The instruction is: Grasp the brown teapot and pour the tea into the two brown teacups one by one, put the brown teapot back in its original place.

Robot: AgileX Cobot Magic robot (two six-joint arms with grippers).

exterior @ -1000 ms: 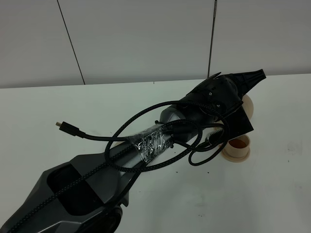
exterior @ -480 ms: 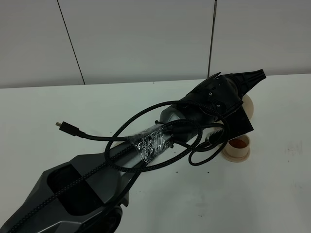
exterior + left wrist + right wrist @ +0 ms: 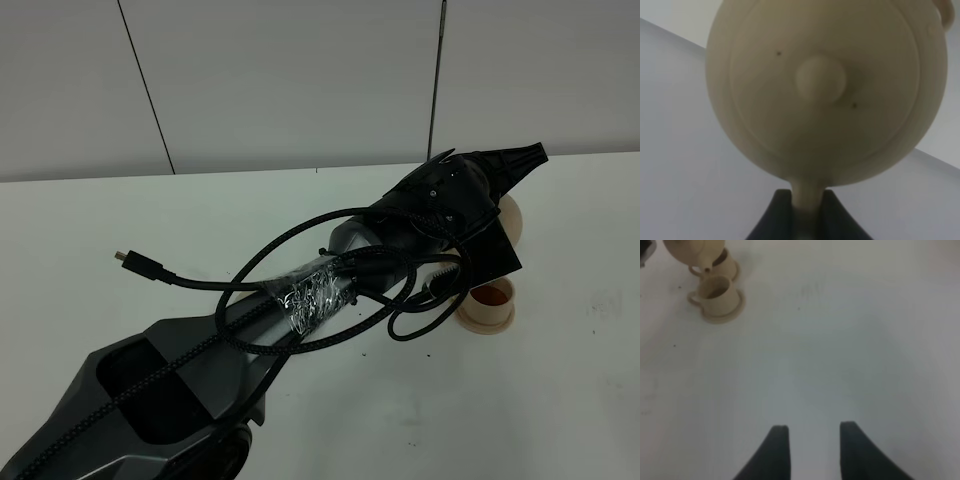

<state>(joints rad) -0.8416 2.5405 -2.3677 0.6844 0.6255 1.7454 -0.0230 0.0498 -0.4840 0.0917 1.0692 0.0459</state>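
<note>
**Teapot tipped over a cup, nothing moving**

The left gripper [image 3: 807,196] pinches the loop handle of the brown teapot [image 3: 825,85], a matte tan globe with a knobbed lid, tilted over one teacup [image 3: 726,266]. The other teacup [image 3: 715,292] sits on its saucer [image 3: 735,310], holding amber tea. From above, the left arm [image 3: 300,300] hides most of the pot. The right gripper [image 3: 810,432] hangs with its jaws apart. Nothing has shifted in the last second.

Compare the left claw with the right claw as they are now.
The left claw is shut on the brown teapot, pinching its handle; the right claw holds nothing. The left claw's jaws sit close together, the right claw's stand apart. The left claw tips the teapot over a teacup; the right claw hangs over the white table. Both are dark.
</note>
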